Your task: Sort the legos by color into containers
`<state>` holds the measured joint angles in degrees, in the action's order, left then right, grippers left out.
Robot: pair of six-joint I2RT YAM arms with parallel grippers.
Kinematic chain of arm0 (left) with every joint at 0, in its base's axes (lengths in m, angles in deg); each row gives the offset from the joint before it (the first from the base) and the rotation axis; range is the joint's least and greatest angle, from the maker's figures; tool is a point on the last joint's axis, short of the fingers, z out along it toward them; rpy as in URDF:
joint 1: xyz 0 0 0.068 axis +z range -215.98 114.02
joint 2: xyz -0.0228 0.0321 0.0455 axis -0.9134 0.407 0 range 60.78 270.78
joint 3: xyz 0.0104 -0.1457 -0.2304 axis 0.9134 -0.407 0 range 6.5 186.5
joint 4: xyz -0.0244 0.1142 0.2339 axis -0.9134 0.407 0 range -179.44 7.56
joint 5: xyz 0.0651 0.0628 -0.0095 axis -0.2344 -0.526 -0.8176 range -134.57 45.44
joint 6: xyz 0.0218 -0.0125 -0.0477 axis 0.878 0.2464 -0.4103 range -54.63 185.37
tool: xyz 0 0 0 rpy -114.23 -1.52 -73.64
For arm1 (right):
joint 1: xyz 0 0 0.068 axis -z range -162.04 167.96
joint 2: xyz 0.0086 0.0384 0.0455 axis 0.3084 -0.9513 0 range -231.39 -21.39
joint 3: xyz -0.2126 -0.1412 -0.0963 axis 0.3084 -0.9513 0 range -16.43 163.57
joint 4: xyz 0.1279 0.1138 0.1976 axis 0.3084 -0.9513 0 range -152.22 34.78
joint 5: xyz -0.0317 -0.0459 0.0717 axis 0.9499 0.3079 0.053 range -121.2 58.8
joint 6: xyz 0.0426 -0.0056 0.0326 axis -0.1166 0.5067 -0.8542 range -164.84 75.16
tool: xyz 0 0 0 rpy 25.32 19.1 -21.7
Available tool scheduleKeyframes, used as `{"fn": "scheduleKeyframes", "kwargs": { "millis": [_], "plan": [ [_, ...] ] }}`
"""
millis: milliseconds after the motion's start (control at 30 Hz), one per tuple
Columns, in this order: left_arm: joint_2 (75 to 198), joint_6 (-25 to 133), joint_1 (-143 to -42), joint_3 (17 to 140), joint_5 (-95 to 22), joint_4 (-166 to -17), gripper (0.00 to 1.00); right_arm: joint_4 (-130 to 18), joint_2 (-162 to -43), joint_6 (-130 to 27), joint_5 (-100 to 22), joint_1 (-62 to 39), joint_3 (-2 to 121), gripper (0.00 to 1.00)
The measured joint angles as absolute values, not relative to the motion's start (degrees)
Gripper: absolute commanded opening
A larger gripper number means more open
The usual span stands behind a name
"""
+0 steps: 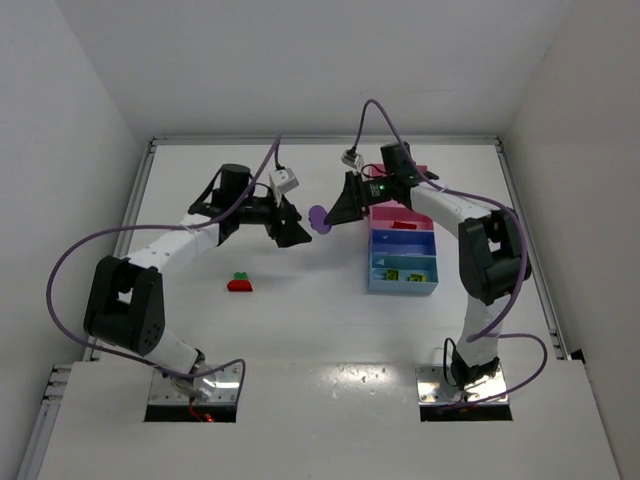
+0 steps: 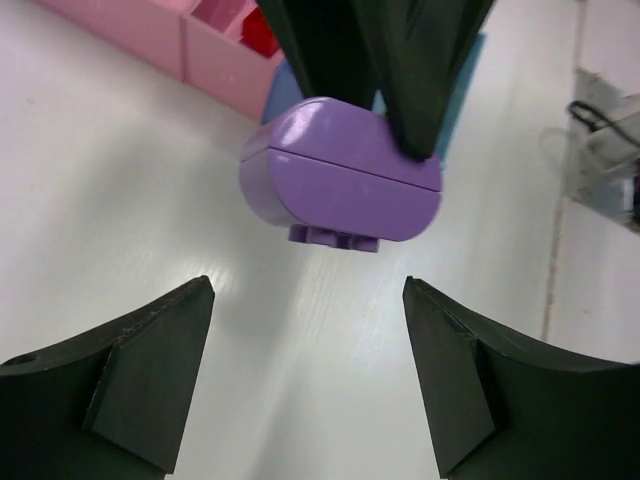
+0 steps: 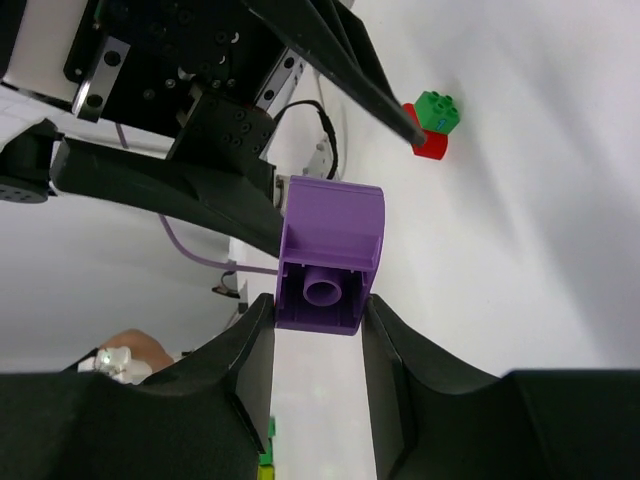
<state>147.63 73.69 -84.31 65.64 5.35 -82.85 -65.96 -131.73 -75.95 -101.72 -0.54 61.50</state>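
Note:
My right gripper (image 1: 333, 216) is shut on a purple lego (image 1: 320, 218), holding it above the table left of the tray (image 1: 372, 268). In the right wrist view the purple lego (image 3: 330, 250) sits between the fingertips of the right gripper (image 3: 318, 312). My left gripper (image 1: 297, 234) is open and empty, facing the purple lego (image 2: 340, 185) from close by; its own midpoint (image 2: 308, 287) is just short of it. A green-on-red lego pair (image 1: 240, 283) lies on the table to the left, also in the right wrist view (image 3: 433, 125).
The tray holds a red piece (image 1: 403, 225) in a pink compartment and yellow pieces (image 1: 405, 273) in the light blue one. Pink compartments (image 2: 150, 30) show behind the purple lego. White walls bound the table.

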Motion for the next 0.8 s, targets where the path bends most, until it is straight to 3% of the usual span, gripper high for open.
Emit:
{"fn": "scheduleKeyframes", "kwargs": {
  "millis": [133, 400, 800],
  "plan": [
    [147.7, 67.5, -81.6, 64.8, 13.3, -86.0, 0.83, -65.6, -131.4, -75.8, -102.4, -0.5, 61.4, 0.01],
    [153.4, 42.5, -77.8, 61.5, 26.0, -108.9, 0.78, -65.7, -130.6, -74.1, -102.6, -0.2, 61.1, 0.01],
    [158.1, 32.3, -77.9, 62.0, 32.2, -114.4, 0.73, -71.4, -130.5, -66.0, -101.5, -0.2, 61.3, 0.01]
  ]
}}
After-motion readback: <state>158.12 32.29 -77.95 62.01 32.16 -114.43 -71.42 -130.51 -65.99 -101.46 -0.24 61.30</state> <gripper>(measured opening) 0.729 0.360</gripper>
